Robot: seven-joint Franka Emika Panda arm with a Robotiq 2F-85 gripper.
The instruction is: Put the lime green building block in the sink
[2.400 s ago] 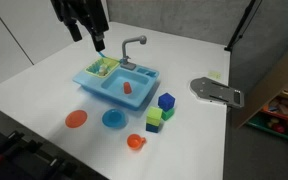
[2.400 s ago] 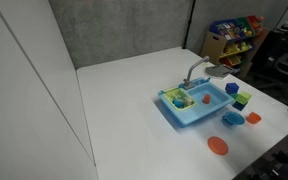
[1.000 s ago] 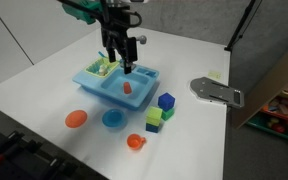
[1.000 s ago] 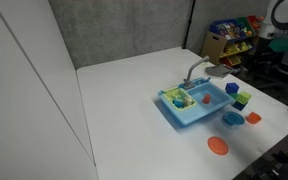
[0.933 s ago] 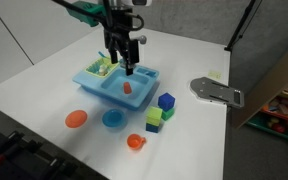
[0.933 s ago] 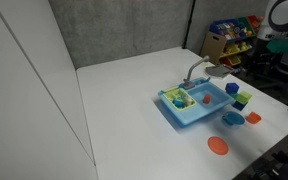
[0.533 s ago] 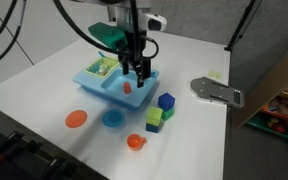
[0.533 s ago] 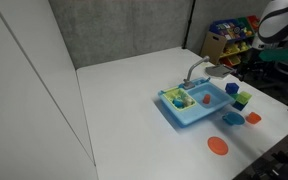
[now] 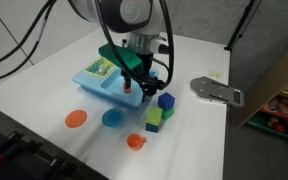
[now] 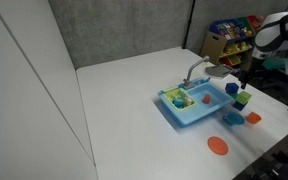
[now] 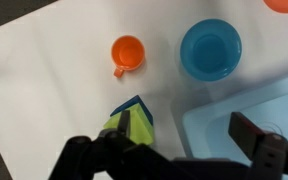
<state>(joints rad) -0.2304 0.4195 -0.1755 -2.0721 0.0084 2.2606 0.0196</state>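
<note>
The lime green building block (image 9: 155, 116) stands on a dark blue block right of the sink, beside a blue cube (image 9: 166, 101) and a darker green block (image 9: 153, 127). In the wrist view the lime block (image 11: 127, 127) is at the lower left, partly hidden by the left finger. The light blue sink (image 9: 94, 82) shows in both exterior views (image 10: 189, 112) and at the wrist view's right (image 11: 224, 125). My gripper (image 9: 147, 88) hangs between the sink and the blocks. Its jaws (image 11: 184, 126) are open and empty.
An orange plate (image 9: 76, 119), a blue bowl (image 9: 113, 119) and an orange cup (image 9: 136, 142) lie in front of the sink; the cup (image 11: 127, 52) and bowl (image 11: 210, 50) show in the wrist view. A grey flat object (image 9: 216, 91) lies to the right.
My gripper has moved from above the sink's far side across the basin toward the blocks and has come lower. The blocks and sink have not moved.
</note>
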